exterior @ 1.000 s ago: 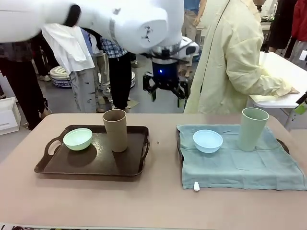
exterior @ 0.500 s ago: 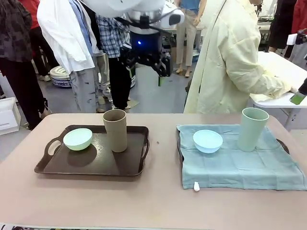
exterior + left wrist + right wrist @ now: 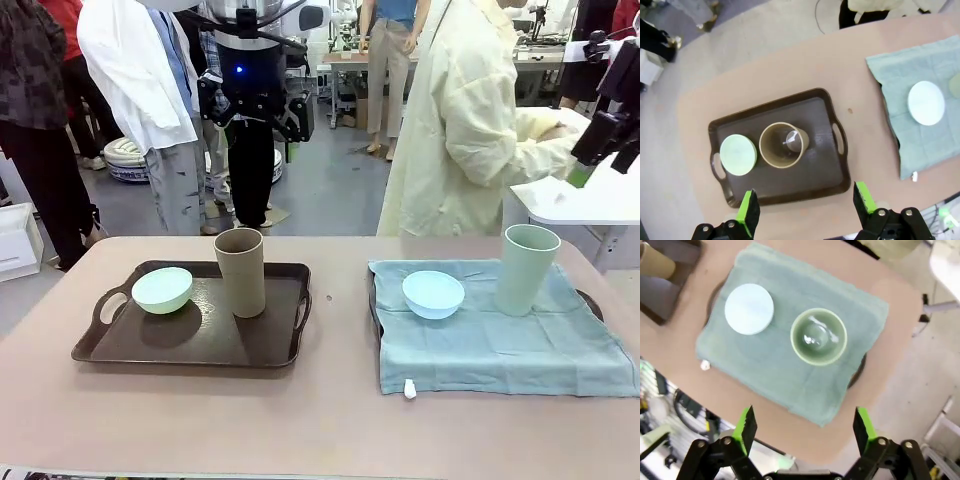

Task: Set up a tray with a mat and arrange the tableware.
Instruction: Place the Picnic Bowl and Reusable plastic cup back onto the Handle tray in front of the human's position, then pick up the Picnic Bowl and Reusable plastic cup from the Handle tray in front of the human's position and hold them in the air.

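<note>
Left gripper (image 3: 254, 112) top centre and right gripper (image 3: 805, 431) both wide open, empty; brown tumbler (image 3: 240, 272), mint bowl (image 3: 162, 290) on tray (image 3: 150, 345) frame left, blue bowl (image 3: 433, 294), pale green tumbler (image 3: 525, 268) on mat (image 3: 480, 352) frame right.

The tray (image 3: 190, 350) was dark brown. On it sat a mint green bowl (image 3: 162, 289) and a matte tan-brown tumbler (image 3: 240, 272). The mat (image 3: 500, 350) was a plain, dull grey-teal, with a light blue bowl (image 3: 433, 294) and a pale green tumbler (image 3: 527, 268) on it. The table (image 3: 320, 430) was pinkish beige, and the person's coat (image 3: 460, 120) was pale yellow.
</note>
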`<state>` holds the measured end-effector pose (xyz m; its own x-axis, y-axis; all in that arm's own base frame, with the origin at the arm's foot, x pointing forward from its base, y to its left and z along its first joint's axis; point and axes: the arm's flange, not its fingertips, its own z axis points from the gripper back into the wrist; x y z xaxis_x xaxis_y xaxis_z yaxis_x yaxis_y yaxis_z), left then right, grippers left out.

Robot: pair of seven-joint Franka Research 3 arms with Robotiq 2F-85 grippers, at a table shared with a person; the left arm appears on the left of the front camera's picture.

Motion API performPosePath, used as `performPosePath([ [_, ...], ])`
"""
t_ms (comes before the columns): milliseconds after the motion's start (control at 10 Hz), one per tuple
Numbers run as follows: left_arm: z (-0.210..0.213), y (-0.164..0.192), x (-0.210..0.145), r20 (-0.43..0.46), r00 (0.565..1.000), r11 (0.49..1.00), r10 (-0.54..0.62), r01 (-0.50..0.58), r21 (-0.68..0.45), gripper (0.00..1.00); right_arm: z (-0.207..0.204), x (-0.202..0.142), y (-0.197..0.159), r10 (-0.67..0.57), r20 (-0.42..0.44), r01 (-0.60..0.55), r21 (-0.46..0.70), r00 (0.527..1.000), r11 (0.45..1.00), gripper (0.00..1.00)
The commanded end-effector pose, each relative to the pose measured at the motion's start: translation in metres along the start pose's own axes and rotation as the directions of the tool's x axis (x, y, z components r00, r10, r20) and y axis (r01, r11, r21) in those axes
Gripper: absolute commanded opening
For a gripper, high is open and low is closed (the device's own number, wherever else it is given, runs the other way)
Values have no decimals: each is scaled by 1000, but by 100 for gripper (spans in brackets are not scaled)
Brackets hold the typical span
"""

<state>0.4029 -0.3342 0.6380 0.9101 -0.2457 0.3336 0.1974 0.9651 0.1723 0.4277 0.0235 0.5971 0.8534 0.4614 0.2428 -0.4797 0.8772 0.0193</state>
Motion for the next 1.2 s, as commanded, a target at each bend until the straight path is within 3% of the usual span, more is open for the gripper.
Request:
performPosePath([
  [0, 6, -9, 0, 13, 1000, 1000, -23, 23, -9, 98, 8, -10, 3, 12, -10, -12, -36, 1000, 999, 100],
  [1100, 6, -9, 0, 13, 1000, 1000, -23, 23, -9, 98, 8, -10, 3, 12, -10, -12, -36, 1000, 999, 100],
])
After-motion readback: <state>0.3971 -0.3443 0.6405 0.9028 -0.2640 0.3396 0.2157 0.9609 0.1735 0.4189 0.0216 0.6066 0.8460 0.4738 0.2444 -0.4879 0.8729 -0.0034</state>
